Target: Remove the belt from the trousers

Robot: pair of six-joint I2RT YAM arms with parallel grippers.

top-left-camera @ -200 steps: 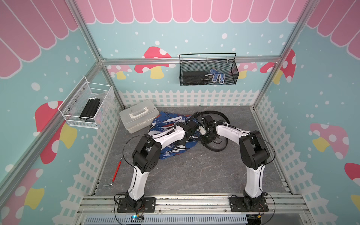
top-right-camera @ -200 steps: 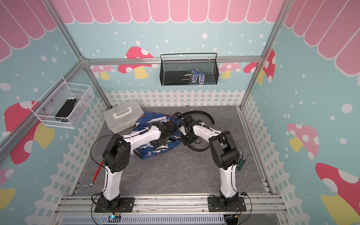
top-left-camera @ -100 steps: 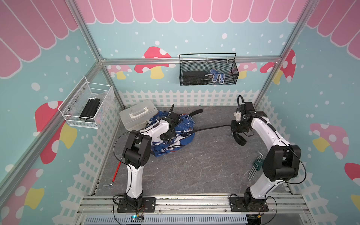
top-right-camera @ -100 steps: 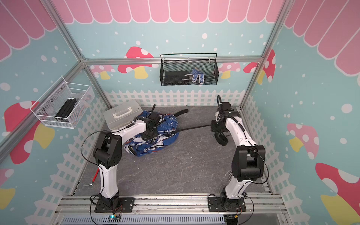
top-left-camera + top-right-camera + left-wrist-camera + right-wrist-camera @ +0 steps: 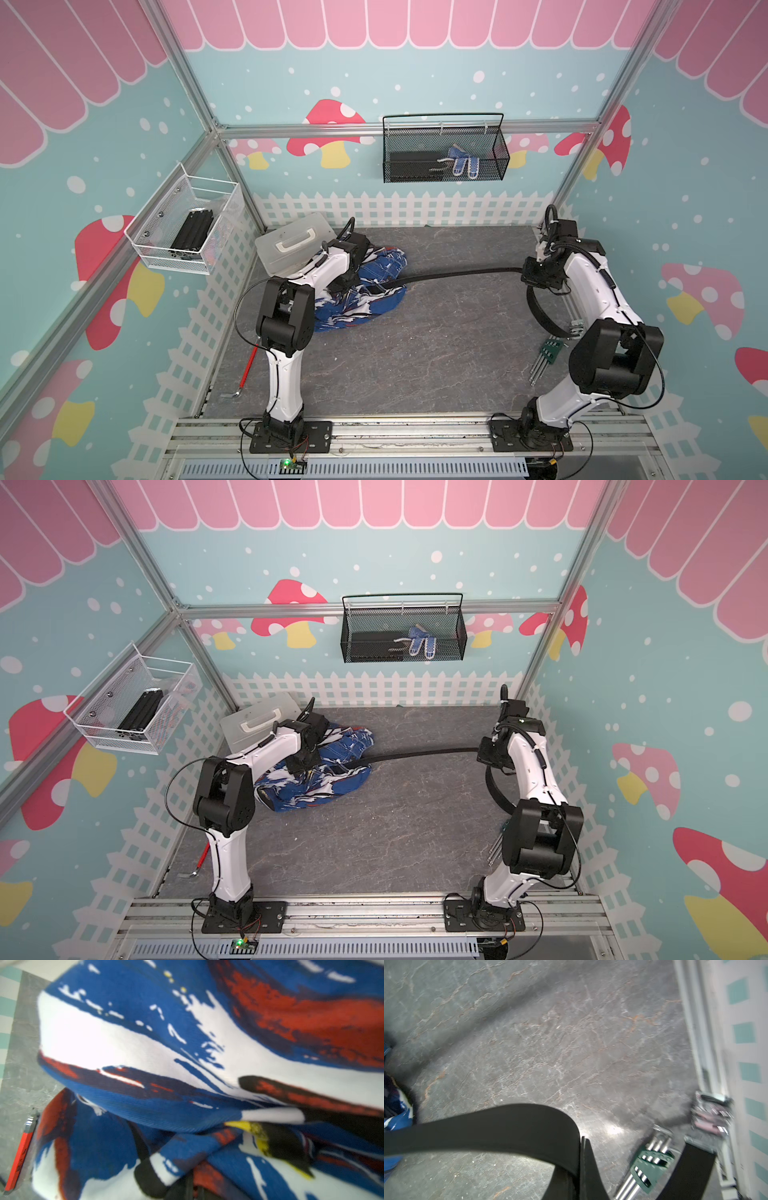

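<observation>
Belt (image 5: pixel 457 274): long, narrow black strap

Trousers (image 5: pixel 145 1043): woven cloth, fine ribbed weave, matt. Belt (image 5: pixel 488 1132): smooth black strap, dull sheen. Floor (image 5: pixel 571 1043): grey stone-look sheet, veined, slightly glossy. Hex keys (image 5: pixel 629 1186): bright metal; holder (image 5: pixel 652 1163): green plastic.

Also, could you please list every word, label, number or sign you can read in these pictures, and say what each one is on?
No text can be read in any view.
Red-handled hex key: dark marks on the handle, too blurred to read.
Green hex key holder: no legible marking.
</observation>
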